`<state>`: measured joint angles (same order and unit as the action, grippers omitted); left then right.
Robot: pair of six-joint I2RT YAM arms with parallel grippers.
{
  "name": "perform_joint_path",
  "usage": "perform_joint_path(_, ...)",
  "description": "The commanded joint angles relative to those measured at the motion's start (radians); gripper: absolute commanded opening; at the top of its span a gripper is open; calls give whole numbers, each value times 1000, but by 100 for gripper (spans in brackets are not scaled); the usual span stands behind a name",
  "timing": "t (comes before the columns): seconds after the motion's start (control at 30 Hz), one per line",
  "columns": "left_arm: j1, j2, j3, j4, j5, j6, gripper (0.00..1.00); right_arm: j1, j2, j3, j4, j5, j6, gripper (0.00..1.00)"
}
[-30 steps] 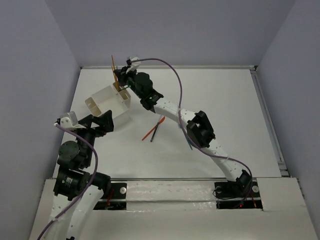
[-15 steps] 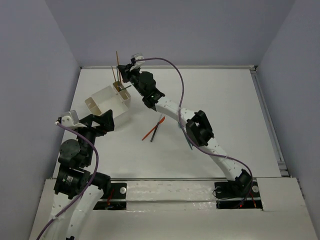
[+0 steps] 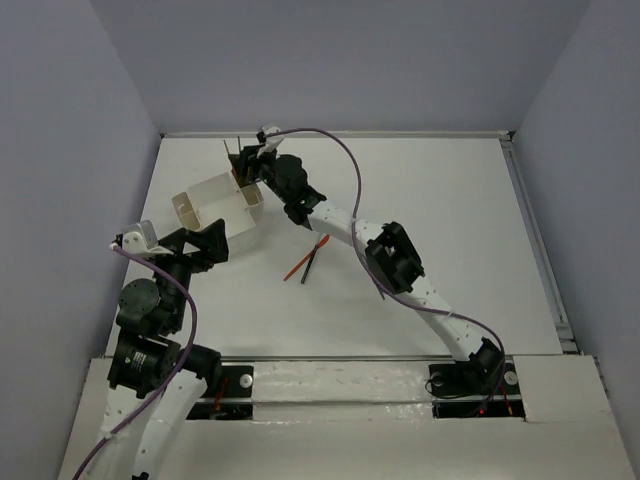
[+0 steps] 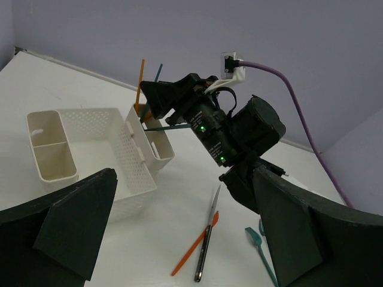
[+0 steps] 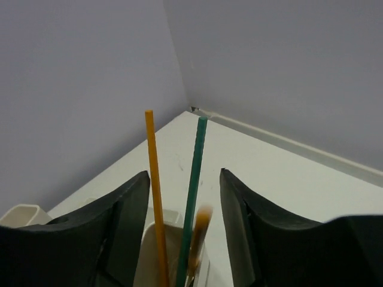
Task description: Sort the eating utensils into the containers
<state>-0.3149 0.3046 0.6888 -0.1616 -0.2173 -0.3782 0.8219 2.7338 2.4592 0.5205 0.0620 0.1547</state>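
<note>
Jaws apart, nothing gripped, the right gripper (image 5: 184,182) should withdraw toward frame lower right, clear of the upright sticks (image 5: 154,197) in the container (image 4: 90,124).

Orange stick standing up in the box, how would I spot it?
Find the white box on the table's far left side. At its end nearest the back wall, thin sticks stand upright in a narrow compartment. The orange stick is the tall one beside a teal stick.
</note>
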Motion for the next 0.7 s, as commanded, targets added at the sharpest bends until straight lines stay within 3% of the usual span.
perform_joint_path(0.0,-6,-12,3,51,4,9,99,13,-126,-17,4,-39,-12,59)
perform_joint_path(0.4,-6,21,37,24,71,-16,99,13,-471,-152,-299,-80,48,97)
perform_joint_path(0.5,-6,57,58,1,166,-40,99,3,-670,-363,-350,-64,74,100)
perform_joint_path(0.53,-6,73,60,-4,202,-65,99,3,-736,-534,-341,-15,81,100)
perform_joint_path(0.63,-6,160,31,14,376,-100,99,3,-1017,-800,-362,60,115,98)
perform_joint_path(0.67,-6,188,20,25,450,-132,99,3,-1083,-960,-381,109,158,96)
